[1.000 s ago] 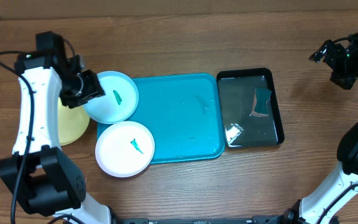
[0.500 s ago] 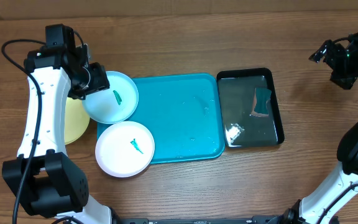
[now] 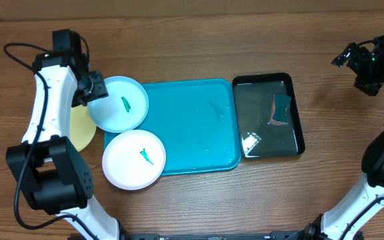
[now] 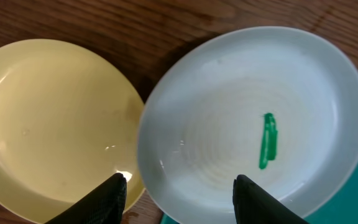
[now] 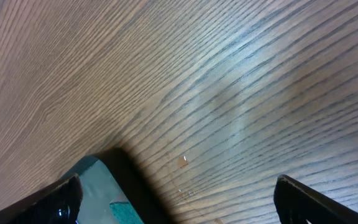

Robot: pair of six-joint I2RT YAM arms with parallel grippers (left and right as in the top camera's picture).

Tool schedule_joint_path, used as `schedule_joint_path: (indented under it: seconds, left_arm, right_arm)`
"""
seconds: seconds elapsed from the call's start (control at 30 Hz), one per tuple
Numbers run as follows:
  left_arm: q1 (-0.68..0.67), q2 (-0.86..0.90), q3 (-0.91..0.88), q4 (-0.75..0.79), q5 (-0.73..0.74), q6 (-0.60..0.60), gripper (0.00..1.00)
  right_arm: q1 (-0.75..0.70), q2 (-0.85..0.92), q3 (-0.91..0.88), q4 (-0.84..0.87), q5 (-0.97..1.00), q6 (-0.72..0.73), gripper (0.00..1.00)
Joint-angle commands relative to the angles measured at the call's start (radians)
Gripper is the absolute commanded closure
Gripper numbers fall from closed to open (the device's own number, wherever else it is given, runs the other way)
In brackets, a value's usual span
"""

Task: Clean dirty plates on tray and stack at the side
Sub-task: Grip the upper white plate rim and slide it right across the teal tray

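Since only the yellow plate [image 3: 80, 130] looks smear-free, on the counter [image 3: 192, 40] at 9 o'clock off the tray [image 3: 192, 127], call it a third done: blue plate [image 3: 109, 113] at the tray's 10 o'clock corner and white plate [image 3: 129, 170] at 7 carry green smears [image 4: 268, 140], nothing stacked, left hand [image 4: 182, 196] spread above blue's rim, right hand [image 5: 185, 199] wide apart, empty.

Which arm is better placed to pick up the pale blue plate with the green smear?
Left. The left gripper hangs open right over the pale blue plate at its rim, beside the yellow-green plate. The right gripper is far off, over the table beyond the black tray.
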Motion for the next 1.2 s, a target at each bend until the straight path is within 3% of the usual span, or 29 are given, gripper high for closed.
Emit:
schedule_joint_path:
  seconds: [0.0,0.23,0.4,0.53,0.73,1.17]
  left_arm:
    - [0.034,0.042,0.020,0.008,-0.042,-0.014,0.44]
    - [0.043,0.160,0.020,0.012,-0.042,-0.013,0.45]
    - [0.043,0.194,0.020,0.014,-0.033,-0.014,0.53]
    - [0.043,0.193,0.020,0.014,-0.011,-0.014,0.76]
    - [0.039,0.193,0.026,0.010,0.128,-0.008,0.96]
    - [-0.081,0.193,0.101,-0.079,0.561,0.064,0.96]
  right_arm:
    - [-0.002,-0.027,0.018,0.005,-0.012,0.006,0.00]
    - [-0.002,-0.027,0.018,0.004,-0.012,0.006,0.00]
    - [-0.002,-0.027,0.018,0.005,-0.012,0.006,0.00]
    - [-0.002,-0.027,0.018,0.005,-0.012,0.006,0.00]
    - [-0.002,-0.027,0.018,0.005,-0.012,0.006,0.00]
    - [-0.002,-0.027,0.018,0.005,-0.012,0.006,0.00]
